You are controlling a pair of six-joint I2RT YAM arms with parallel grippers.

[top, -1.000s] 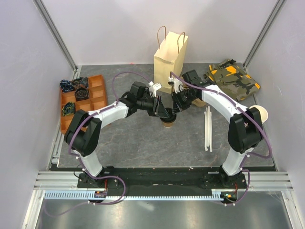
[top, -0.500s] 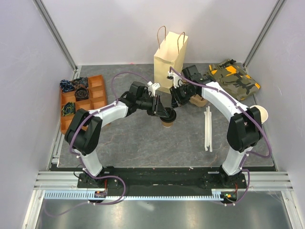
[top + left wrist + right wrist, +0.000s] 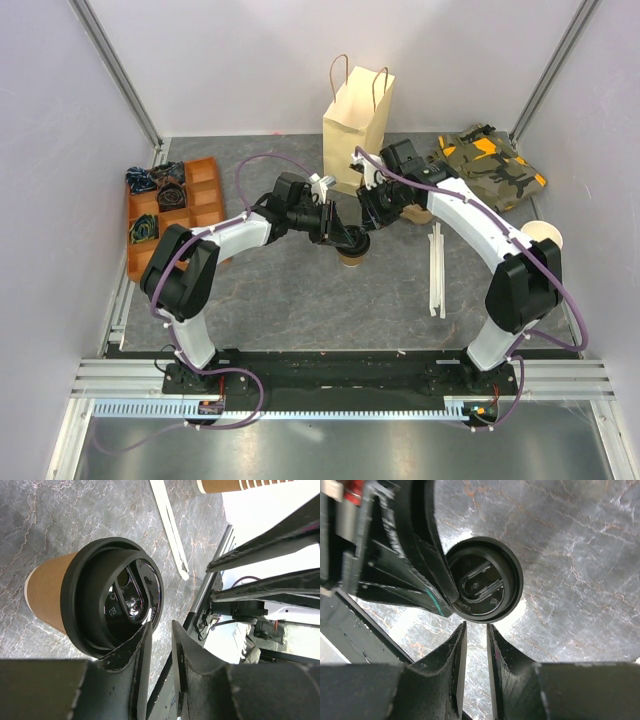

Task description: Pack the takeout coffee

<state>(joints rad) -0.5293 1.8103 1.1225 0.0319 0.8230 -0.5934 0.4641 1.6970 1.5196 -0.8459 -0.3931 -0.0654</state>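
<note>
Brown paper, black plastic: the takeout coffee (image 3: 351,259), a small cup with a round lid pressed on.
Position of the coffee: upright on the tabletop (image 3: 270,290), about mid-way across, on the near side of the bag and apart from it; it stands outside the bag.
Lid detail: in the left wrist view (image 3: 100,605) the sip-hole tab sits in a glossy recessed centre.
Left fingers (image 3: 136,666): a little apart, with the tabletop showing through the narrow gap. The cup is not between them. One tip lies at the lid's rim; whether it touches cannot be told.
Left fingers, overhead (image 3: 350,241): at the lid's left side, hiding only part of it.
Right fingers (image 3: 453,660): a little apart, the gap bare down to the tabletop. They hang above the cup, whose lid (image 3: 485,580) lies just past the tips.
Right fingers, overhead (image 3: 372,216): just beyond the cup, between it and the bag.
Tabletop: grey, stone-patterned.
Paper bag (image 3: 355,120): tan, upright, twisted handles raised, at the far edge.
Tray (image 3: 210,182): orange, compartmented, far left; dark bundles in some compartments.
Cloth (image 3: 490,165): camouflage with orange patches, far right corner.
Strip (image 3: 436,270): white, narrow, lying right of the cup.
</note>
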